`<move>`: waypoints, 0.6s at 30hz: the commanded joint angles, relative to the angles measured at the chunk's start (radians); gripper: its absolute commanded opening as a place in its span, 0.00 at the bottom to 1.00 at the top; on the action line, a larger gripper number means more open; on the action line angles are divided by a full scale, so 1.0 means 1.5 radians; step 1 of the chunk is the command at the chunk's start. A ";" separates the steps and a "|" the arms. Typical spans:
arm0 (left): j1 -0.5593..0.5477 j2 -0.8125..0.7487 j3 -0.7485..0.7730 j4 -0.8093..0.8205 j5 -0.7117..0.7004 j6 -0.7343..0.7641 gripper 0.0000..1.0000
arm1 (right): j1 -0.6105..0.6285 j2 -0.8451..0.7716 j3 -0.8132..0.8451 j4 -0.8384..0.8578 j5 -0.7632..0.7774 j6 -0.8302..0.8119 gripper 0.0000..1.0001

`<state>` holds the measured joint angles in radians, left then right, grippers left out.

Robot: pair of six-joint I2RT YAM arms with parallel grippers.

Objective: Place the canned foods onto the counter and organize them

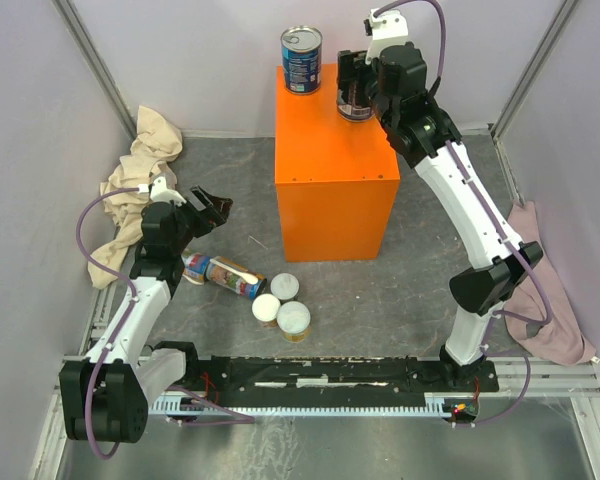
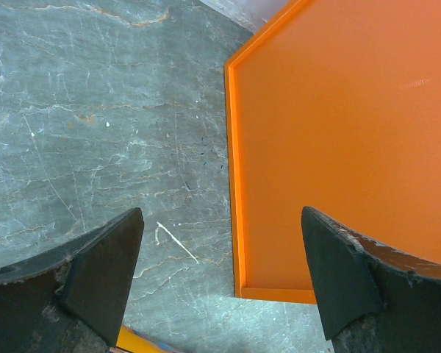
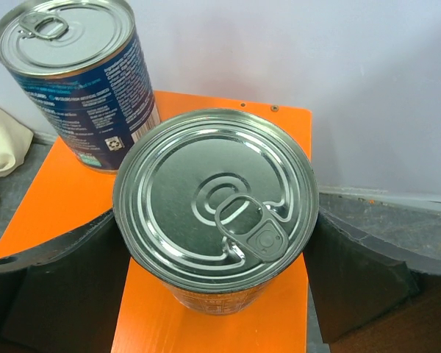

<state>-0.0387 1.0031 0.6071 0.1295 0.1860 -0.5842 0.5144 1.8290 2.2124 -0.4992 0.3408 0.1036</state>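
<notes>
The orange counter point(image 1: 330, 170) stands at the back middle of the table. A blue-labelled can point(image 1: 301, 60) point(image 3: 77, 81) stands upright on its back left corner. Beside it stands a silver-topped can point(image 1: 355, 98) point(image 3: 213, 198) on the counter top, and my right gripper point(image 1: 356, 88) point(image 3: 214, 257) is shut on it, a finger against each side. Several more cans rest on the grey floor in front: one on its side point(image 1: 223, 273) and three upright with pale lids point(image 1: 284, 286). My left gripper point(image 1: 215, 205) point(image 2: 224, 279) hangs open and empty above the floor by the counter's point(image 2: 338, 147) left face.
A beige cloth point(image 1: 140, 180) is heaped at the left wall and a pink cloth point(image 1: 545, 300) lies at the right wall. A black rail point(image 1: 320, 375) carrying both arm bases runs along the near edge. Pale walls enclose the table.
</notes>
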 commanded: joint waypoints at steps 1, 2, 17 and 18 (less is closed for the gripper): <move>0.004 -0.011 0.007 0.030 0.007 -0.021 0.94 | -0.024 -0.005 -0.031 0.126 -0.012 0.000 0.65; 0.004 -0.010 0.008 0.030 0.007 -0.020 0.94 | -0.030 -0.001 -0.036 0.140 -0.016 0.001 0.65; 0.004 -0.011 0.007 0.034 0.009 -0.024 0.94 | -0.055 0.116 0.038 0.188 -0.082 -0.011 0.67; 0.004 -0.012 0.007 0.034 0.009 -0.024 0.94 | -0.055 0.124 0.045 0.188 -0.082 -0.014 0.67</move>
<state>-0.0387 1.0031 0.6071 0.1299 0.1860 -0.5892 0.4313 1.9591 2.2227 -0.2249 0.2565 0.0689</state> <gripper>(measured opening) 0.939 0.914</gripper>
